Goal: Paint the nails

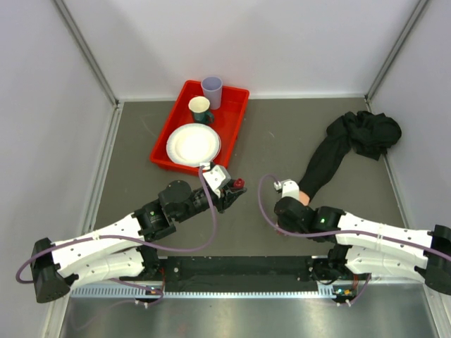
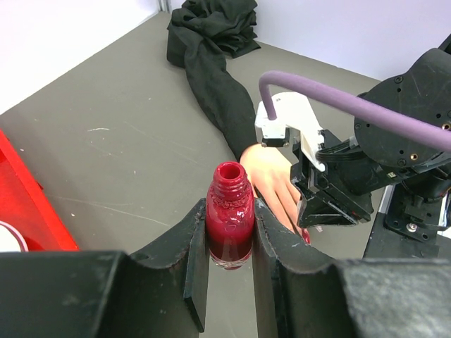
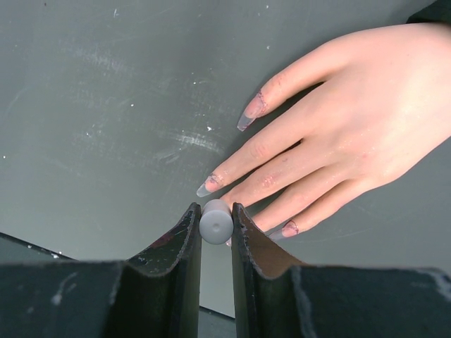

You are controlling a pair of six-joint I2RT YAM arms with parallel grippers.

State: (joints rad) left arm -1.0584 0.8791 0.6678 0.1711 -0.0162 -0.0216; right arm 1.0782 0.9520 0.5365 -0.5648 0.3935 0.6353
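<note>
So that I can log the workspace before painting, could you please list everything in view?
tray: one, red, far left of table
plate: one, white, in tray
green cup: one, in tray behind plate
pale purple cup: one, tray's far end
mannequin hand: one, skin-coloured, flat on table
nails: three visible, pale with reddish smears
sleeve: one, black, trailing to far right
polish bottle: one, red, uncapped
cap: one, grey
table: one, grey
left end effector: black, shut on polish bottle
right end effector: black, shut on cap, over the fingers
</note>
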